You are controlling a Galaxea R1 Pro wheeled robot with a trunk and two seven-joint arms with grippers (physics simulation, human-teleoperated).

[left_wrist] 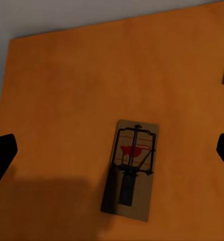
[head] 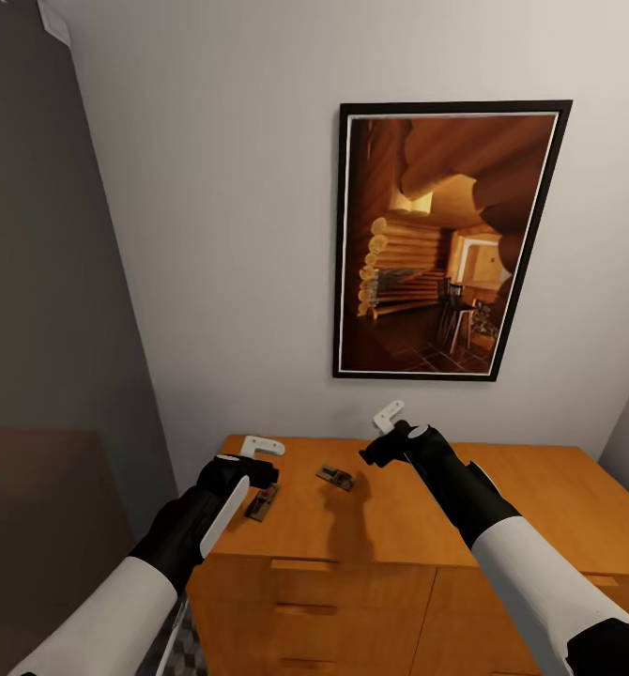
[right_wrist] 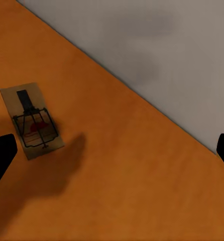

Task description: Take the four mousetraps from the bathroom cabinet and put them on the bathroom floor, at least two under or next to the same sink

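Presently, pickup stage: two mousetraps point(head: 262, 501) point(head: 335, 477) lie on the cabinet point(head: 540, 498) top. Left gripper point(head: 258, 449) hovers released above the nearer; right gripper point(head: 382, 430) likewise released. Next: descend and grasp.

Orange-brown wooden cabinet point(head: 540, 488) with two mousetraps on top

One mousetrap point(head: 262, 502) lies flat near the top's left front edge; another mousetrap point(head: 336, 477) lies apart from it, further toward the middle.
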